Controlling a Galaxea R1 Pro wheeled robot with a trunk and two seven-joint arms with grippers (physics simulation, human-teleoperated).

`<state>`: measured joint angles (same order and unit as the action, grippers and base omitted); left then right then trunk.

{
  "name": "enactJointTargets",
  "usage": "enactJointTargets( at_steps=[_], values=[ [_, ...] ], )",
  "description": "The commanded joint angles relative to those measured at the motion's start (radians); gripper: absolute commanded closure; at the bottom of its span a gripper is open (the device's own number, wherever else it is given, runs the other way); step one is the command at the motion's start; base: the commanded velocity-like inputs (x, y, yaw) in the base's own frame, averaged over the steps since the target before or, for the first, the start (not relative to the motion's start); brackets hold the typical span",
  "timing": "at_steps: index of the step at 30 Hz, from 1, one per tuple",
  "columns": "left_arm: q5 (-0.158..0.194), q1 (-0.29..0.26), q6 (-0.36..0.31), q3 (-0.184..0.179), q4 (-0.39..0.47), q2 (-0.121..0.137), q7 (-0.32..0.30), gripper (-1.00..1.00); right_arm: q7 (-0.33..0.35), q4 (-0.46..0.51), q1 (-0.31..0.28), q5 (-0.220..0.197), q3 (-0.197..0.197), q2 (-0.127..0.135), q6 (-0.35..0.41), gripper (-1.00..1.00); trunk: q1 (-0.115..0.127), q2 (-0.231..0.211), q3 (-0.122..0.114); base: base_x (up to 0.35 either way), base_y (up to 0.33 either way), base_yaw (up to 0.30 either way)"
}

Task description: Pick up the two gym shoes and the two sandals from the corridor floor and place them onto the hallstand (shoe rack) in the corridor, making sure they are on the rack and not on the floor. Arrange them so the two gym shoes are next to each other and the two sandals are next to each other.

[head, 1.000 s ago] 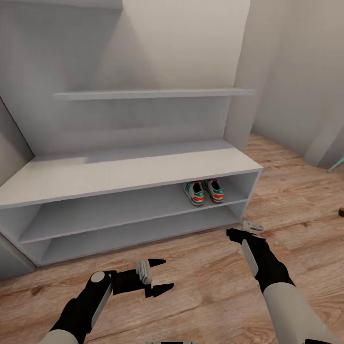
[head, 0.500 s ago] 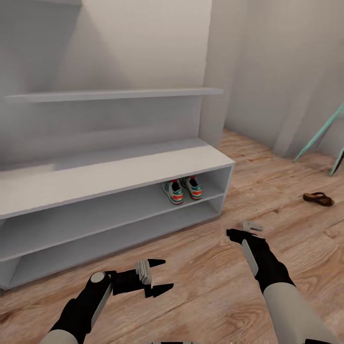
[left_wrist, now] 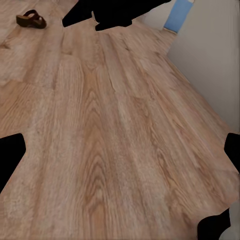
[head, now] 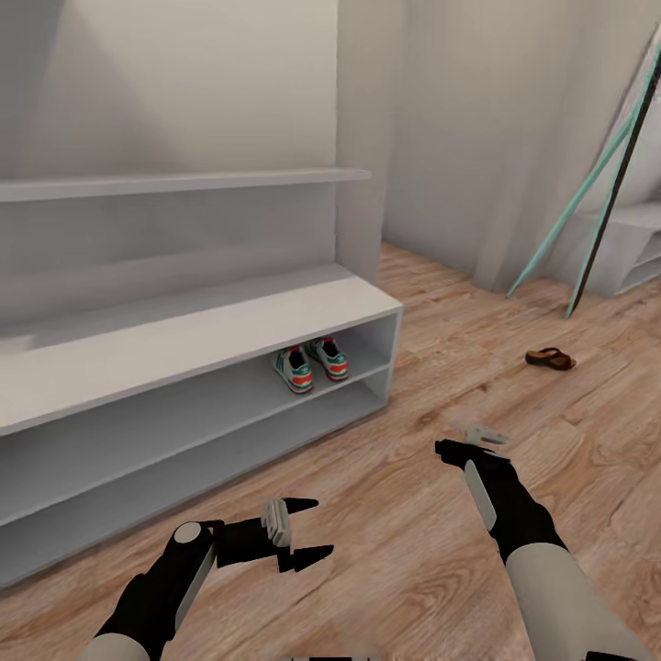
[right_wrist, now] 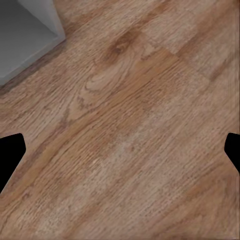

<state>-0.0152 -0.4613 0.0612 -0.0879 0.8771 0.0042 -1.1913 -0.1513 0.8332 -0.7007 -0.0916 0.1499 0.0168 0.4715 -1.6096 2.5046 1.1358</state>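
Left gripper, head view: fingers spread wide apart, nothing between them, held low over the floor. Right gripper: seen end-on past its forearm, also above bare planks; its two dark fingers lie close in this view, and how far it is parted cannot be told there. In the right wrist view the two fingertips sit at opposite edges of the frame with only wood grain between, so the jaws stand apart and hold nothing.

Rack: pale grey bench with two shelf openings, a wall shelf above it, standing ahead and to the left of the arms. Gym shoes: both on the upper inner shelf near the rack's right end, side by side and touching or nearly so, heels toward the camera.

Sandal: one brown sandal on the floor, well apart from the rack, off to the right and beyond the right gripper; it also appears in the left wrist view. Near it, two thin poles, one teal and one dark, lean against the wall.
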Motion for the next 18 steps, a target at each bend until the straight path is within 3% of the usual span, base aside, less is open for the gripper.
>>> enactJointTargets(
  at_steps=[1,18],
  values=[
    [-0.002,0.000,0.006,-0.001,0.000,0.000,-0.001,-1.00,-0.007,0.001,0.000,-0.010,-0.001,0.000,0.004,-1.00,0.000,0.000,0.001,0.000,0.000,-0.300],
    [-0.002,0.000,0.006,-0.001,0.000,0.000,0.001,-1.00,-0.007,0.001,0.000,-0.010,-0.001,0.000,0.004,-1.00,0.000,0.000,0.001,0.000,0.000,-0.300]
  ],
)
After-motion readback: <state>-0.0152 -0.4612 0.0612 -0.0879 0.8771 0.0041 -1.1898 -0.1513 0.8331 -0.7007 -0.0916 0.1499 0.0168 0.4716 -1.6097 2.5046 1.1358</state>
